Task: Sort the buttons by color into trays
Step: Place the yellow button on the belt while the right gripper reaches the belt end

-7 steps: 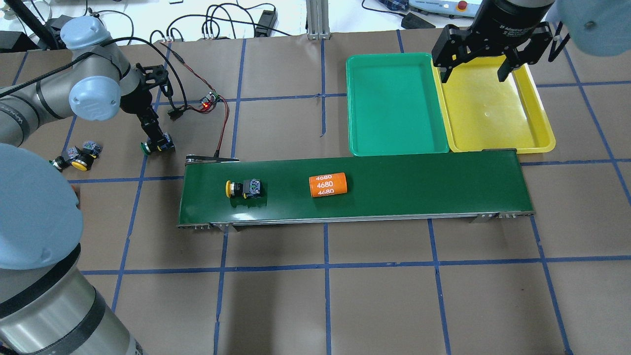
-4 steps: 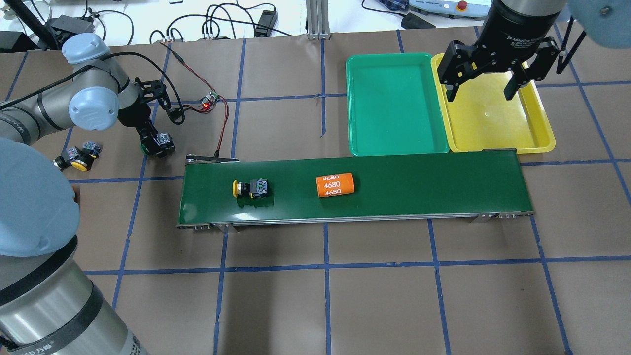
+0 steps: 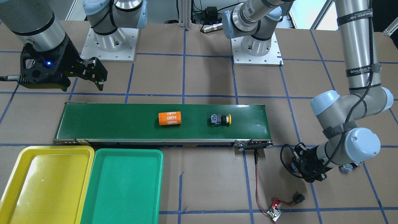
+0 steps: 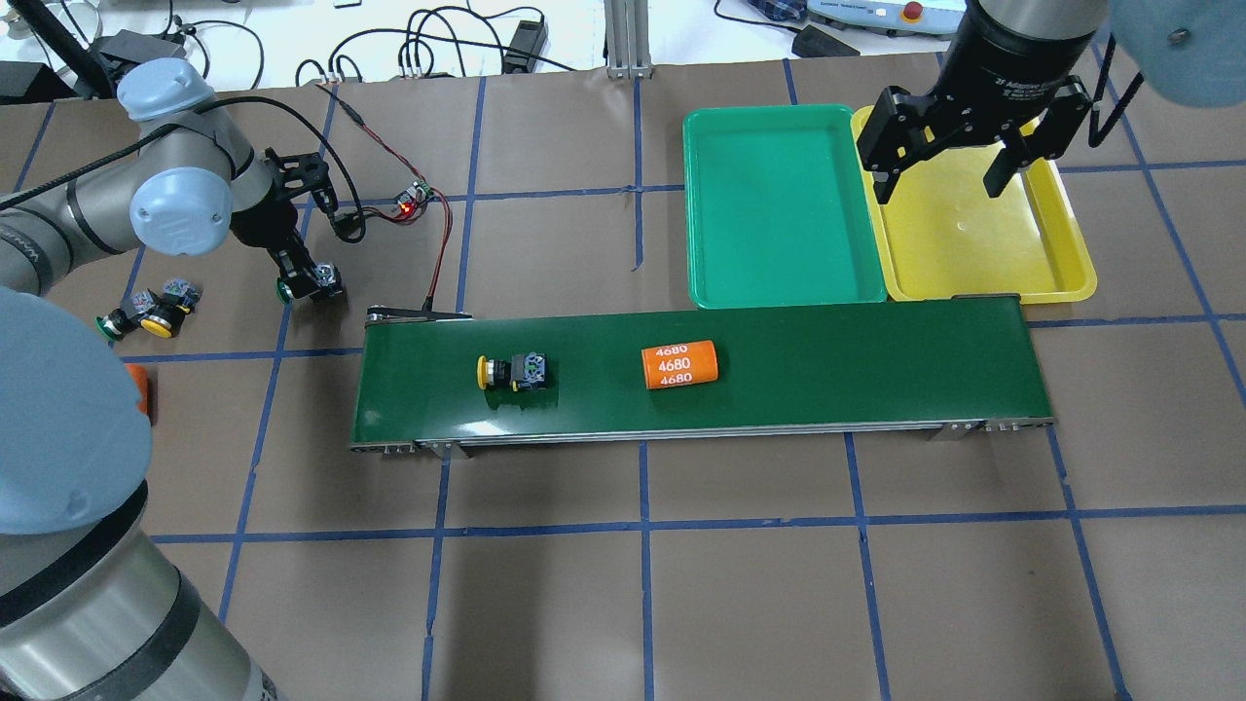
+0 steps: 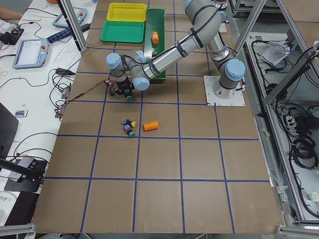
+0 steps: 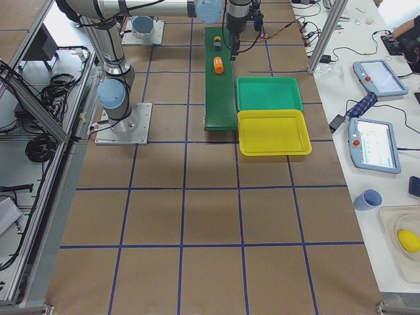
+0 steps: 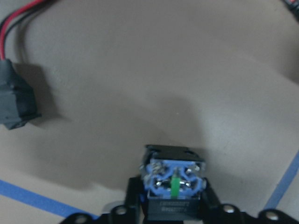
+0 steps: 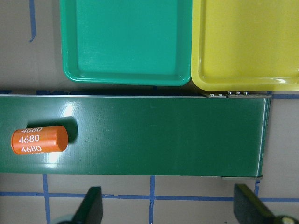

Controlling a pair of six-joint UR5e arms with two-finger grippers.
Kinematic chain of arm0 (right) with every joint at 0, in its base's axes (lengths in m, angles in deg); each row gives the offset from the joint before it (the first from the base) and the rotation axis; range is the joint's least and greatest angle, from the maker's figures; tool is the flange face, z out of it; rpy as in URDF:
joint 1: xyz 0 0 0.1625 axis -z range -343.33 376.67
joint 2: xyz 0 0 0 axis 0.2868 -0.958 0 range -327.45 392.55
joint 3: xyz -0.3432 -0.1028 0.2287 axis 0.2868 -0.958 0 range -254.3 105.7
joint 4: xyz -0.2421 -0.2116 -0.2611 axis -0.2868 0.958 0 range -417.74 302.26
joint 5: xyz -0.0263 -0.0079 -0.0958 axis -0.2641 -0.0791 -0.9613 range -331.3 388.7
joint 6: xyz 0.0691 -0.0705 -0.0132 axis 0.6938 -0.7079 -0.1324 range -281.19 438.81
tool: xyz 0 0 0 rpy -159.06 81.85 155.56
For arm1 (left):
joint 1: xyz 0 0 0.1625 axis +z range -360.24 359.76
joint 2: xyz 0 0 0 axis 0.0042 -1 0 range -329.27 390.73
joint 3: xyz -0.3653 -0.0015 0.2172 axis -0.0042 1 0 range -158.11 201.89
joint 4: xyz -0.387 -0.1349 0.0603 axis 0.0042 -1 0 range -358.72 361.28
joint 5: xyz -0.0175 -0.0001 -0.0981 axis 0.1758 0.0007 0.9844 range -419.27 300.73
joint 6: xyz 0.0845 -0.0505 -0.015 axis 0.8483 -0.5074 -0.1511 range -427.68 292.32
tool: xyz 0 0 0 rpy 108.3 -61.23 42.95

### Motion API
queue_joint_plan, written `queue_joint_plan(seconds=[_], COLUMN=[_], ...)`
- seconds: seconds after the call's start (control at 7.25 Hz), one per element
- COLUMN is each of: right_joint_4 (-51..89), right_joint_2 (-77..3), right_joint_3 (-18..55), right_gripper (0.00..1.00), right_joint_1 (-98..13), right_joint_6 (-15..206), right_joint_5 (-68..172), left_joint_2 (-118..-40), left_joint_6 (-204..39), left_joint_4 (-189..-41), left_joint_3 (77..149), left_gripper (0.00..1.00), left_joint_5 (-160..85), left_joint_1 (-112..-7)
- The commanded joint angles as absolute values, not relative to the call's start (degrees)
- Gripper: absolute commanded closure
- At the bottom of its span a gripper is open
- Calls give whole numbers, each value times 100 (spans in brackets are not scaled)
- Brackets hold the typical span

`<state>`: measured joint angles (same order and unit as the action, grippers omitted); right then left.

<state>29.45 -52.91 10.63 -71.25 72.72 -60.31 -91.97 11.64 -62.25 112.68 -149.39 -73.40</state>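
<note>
One green button (image 7: 173, 184) sits pinched in the left gripper (image 4: 307, 282) just off the conveyor belt's (image 4: 827, 370) loading end, presumably for feeding. The right gripper (image 4: 959, 166) hangs spread high over the belt toward its other end, apparently ready for arrivals.

Silver arm tubes (image 3: 353, 37), pale-blue joint caps (image 3: 362, 144), blk right claw (image 4: 939, 185), blk cable (image 3: 370, 37)

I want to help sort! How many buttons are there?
4: yellow button on the belt, green button in the left gripper, second yellow button and second green button on the table.
</note>
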Motion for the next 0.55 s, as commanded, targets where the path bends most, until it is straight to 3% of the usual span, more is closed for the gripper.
queue_joint_plan(seconds=[0.0, 0.41], right_joint_4=[2979, 3987], right_joint_2=[-5244, -5261], right_joint_3=[1366, 2278], right_gripper=[0, 0], right_joint_1=[-7131, -7070], right_joint_6=[6052, 3653], right_joint_5=[-5972, -5989], left_joint_2=[-8697, -7723], left_joint_6=[1317, 2080], left_joint_4=[-5853, -6041], left_joint_3=[12063, 12426], left_gripper=[100, 100], left_joint_5=[-14910, -14587], left_joint_1=[-7354, -7389])
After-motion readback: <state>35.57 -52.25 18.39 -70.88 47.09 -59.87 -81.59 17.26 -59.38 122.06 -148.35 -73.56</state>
